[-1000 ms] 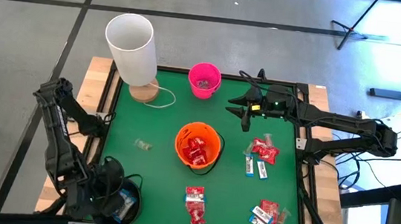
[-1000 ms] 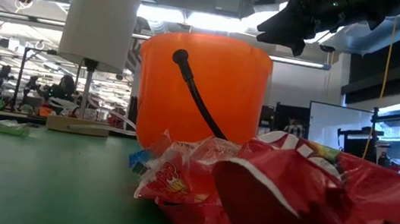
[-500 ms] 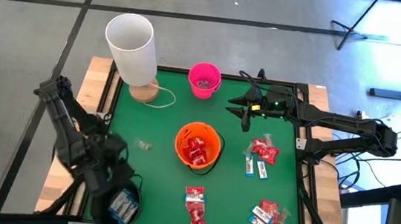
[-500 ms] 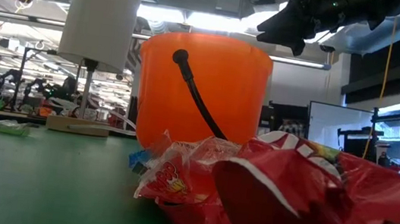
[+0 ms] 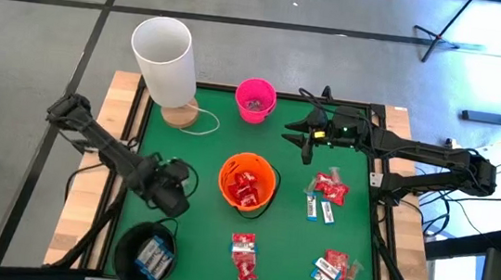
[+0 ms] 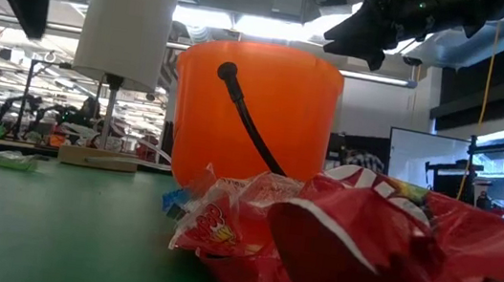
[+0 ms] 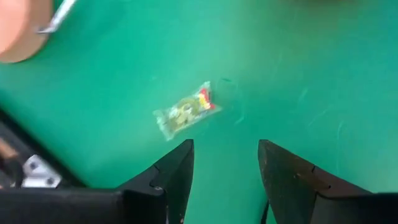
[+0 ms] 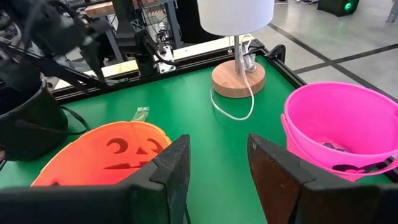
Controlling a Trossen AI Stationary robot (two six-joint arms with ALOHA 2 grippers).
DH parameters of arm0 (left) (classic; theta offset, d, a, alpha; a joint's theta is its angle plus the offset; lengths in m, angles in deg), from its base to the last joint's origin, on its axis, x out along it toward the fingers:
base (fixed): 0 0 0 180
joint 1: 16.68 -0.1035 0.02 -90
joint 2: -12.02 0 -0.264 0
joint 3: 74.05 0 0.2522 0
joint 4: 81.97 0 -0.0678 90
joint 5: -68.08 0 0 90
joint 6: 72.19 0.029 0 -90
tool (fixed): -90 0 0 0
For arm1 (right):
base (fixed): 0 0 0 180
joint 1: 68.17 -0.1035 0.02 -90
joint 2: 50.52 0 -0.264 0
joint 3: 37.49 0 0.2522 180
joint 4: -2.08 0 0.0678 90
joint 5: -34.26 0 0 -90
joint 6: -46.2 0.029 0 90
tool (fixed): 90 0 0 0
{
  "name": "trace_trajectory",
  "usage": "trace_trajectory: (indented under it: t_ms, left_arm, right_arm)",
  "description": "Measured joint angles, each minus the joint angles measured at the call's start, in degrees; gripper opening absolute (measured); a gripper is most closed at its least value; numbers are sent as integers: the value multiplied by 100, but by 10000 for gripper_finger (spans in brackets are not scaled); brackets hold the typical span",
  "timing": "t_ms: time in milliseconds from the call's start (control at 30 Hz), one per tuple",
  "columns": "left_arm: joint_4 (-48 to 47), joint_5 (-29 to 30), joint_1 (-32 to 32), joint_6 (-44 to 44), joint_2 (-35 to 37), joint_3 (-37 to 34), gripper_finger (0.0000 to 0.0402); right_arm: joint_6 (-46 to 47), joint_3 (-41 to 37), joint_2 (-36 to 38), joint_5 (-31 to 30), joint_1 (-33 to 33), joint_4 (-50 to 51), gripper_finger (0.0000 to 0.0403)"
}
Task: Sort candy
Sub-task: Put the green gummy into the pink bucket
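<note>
Red packets and white-and-blue bars lie in heaps on the green table at its right [image 5: 327,193], near right [image 5: 333,269] and near middle [image 5: 242,256]. One small clear-green wrapped sweet [image 7: 185,111] lies alone on the mat. My left gripper [image 5: 171,188] [image 7: 227,168] hovers part open well above it, touching nothing; in the high view the gripper hides the sweet. My right gripper [image 5: 309,146] [image 8: 217,162] waits part open in the air near the far right, between the pink bucket [image 5: 255,99] and the orange bucket [image 5: 247,183].
The orange bucket holds red packets. A black bucket [image 5: 147,255] with white-and-blue bars stands at the near left corner. A white-shaded lamp [image 5: 166,57] on a wooden base with a white cord stands at the far left. Red packets [image 6: 354,250] fill the low view's foreground.
My left gripper has moved away from above the black bucket at the near left corner and swung toward the far edge and to the right. It now hangs over the lone green-wrapped sweet left of the orange bucket. The black bucket's contents show again.
</note>
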Motion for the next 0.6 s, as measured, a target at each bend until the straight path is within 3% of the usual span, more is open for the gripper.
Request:
trace_trajectory:
  t_ms: [200,400,600]
  left_arm:
    - [1054,-215,-432,449,256,-1007,169]
    - [1797,-490,-837,148,590,-2006,171]
    - [2111,-625,-1188,44,611,-2595,207]
  right_arm:
    - [2,0,0,0,0,2,156]
    - [4,0,0,0,0,2,156]
    - [4,0,0,-52,0,0,156]
